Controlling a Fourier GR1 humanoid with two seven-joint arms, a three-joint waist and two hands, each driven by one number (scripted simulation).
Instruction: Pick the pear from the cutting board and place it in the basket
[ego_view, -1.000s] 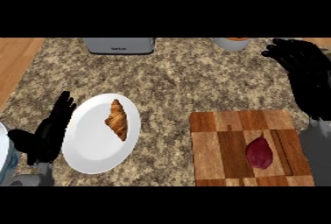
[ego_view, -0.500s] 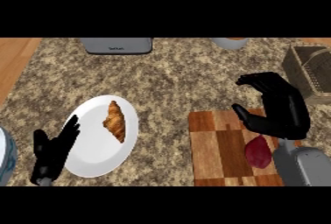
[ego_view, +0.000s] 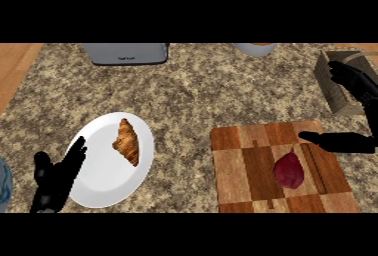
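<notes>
Pear (ego_view: 289, 170) near cutting board (ego_view: 247, 170) middle

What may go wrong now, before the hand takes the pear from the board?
The right hand is open beside the pear, not around it, so closing now might miss or push it. The pear could roll off the cutting board. The basket sits partly out of view, which makes placing harder.

two black robot hand (ego_view: 59, 176) shapes
</notes>
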